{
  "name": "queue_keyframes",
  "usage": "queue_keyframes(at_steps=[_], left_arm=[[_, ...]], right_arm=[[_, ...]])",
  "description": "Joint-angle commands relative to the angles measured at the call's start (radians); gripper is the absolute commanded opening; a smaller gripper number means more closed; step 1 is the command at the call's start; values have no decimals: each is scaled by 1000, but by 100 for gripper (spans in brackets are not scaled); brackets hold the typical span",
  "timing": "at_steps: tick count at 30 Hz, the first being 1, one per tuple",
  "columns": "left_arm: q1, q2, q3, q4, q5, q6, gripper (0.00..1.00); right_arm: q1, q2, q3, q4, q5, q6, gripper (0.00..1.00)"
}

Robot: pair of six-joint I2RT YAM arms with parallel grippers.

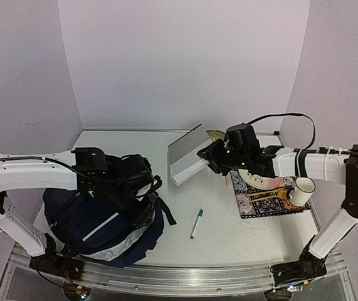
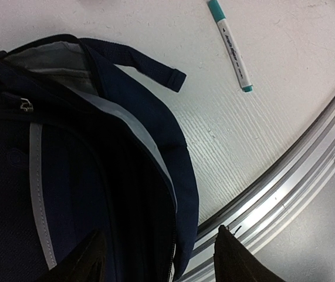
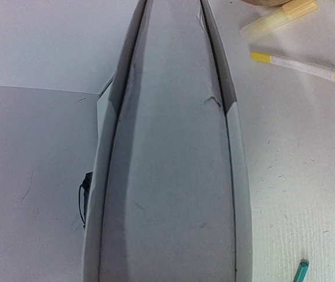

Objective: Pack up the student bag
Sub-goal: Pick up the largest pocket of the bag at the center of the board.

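The student bag (image 1: 103, 229), dark navy with grey stripes, lies at the front left of the table with its top zip gaping. My left gripper (image 1: 142, 213) hangs over the bag's right end. In the left wrist view the bag's navy rim (image 2: 182, 176) runs down between the two dark fingers (image 2: 237, 258), which stand apart, so this gripper (image 2: 161, 230) is open. My right gripper (image 1: 209, 157) is shut on the right edge of a grey book (image 1: 188, 157), held tilted above the table's middle. The book's spine (image 3: 167, 153) fills the right wrist view and hides the fingers.
A teal pen (image 1: 195, 224) lies on the table right of the bag. Near the right arm, a patterned mat (image 1: 263, 204) carries a plate (image 1: 260, 180) and a white mug (image 1: 301, 191). Yellow markers (image 3: 296, 66) lie beyond the book. An aluminium rail (image 1: 179, 273) runs along the front edge.
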Motion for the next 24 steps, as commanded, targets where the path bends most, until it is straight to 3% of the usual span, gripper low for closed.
queue_keyframes(at_steps=[1, 8, 16, 20, 24], left_arm=[[-4, 30, -7, -21, 58, -14, 59], [-4, 101, -25, -15, 121, 21, 50], [3, 143, 23, -18, 23, 70, 13], [73, 142, 77, -33, -44, 119, 1], [182, 154, 145, -52, -110, 200, 0]], right_arm=[[-1, -49, -17, 86, -12, 1, 27], [-1, -67, -38, 95, -9, -7, 27], [-1, -72, -27, 95, -21, -46, 27], [-2, -72, -11, 95, -42, -75, 27], [-2, -71, 4, 95, -84, -102, 27]])
